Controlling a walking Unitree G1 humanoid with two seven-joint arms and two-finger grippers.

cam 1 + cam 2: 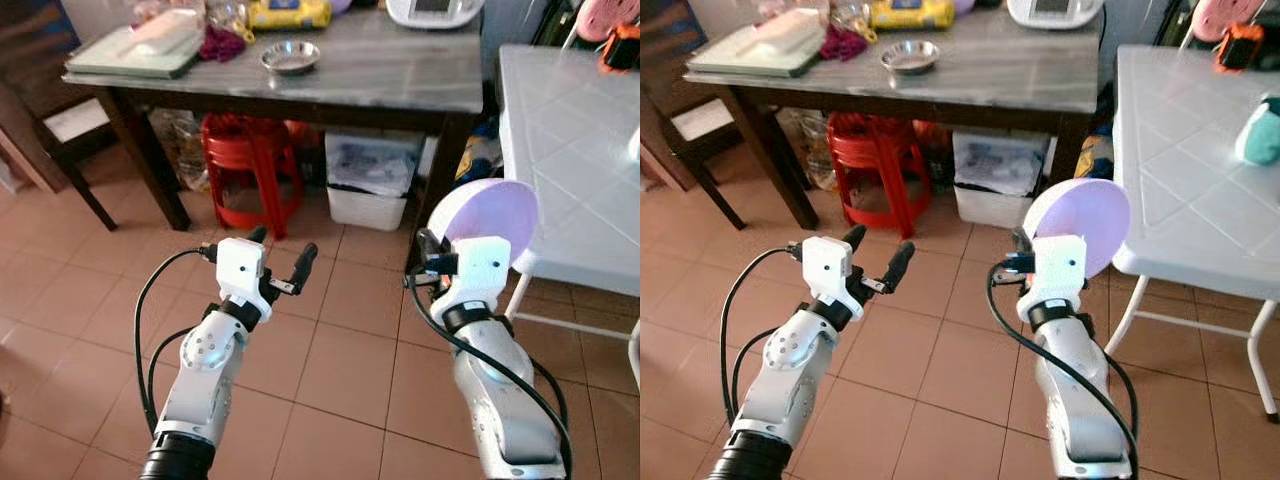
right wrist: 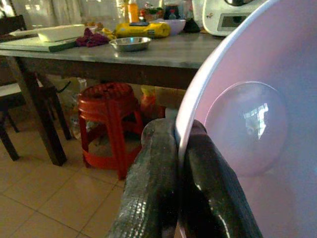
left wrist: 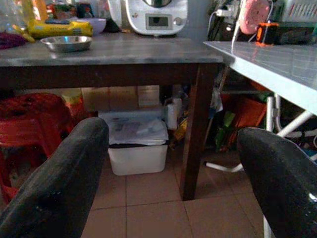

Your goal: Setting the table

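Clamped tight on the rim of a pale lilac round plastic bowl (image 1: 487,218), the right gripper (image 2: 179,148) has its two black fingers (image 2: 151,193) pressed one on each face of the bowl, with no gap left between them but the bowl's thin edge. That bowl stands nearly upright in the air above the terracotta tiled floor (image 1: 330,350), close beside the near corner of the white tiled table (image 1: 570,160) on the robot's right, not resting on it. Its surface is smooth and glossy, a soft pinkish lilac, with a shallow circular well in the middle that catches a small bright reflection, and a thin whitish rim. By contrast, the left gripper (image 1: 279,256) is held out in front over the floor with its fingers (image 3: 59,183) spread wide apart and nothing between them. Ahead stands a dark-legged table with a grey stone top (image 1: 400,75), carrying a small round steel dish (image 1: 290,55), a yellow packet (image 1: 288,13), a white kitchen appliance (image 1: 432,10) and a pale green tray (image 1: 130,55). Under it sit a red plastic stool (image 1: 250,165) and a white storage box (image 1: 370,185). On the white table lies a teal object (image 1: 1262,135) about halfway back.
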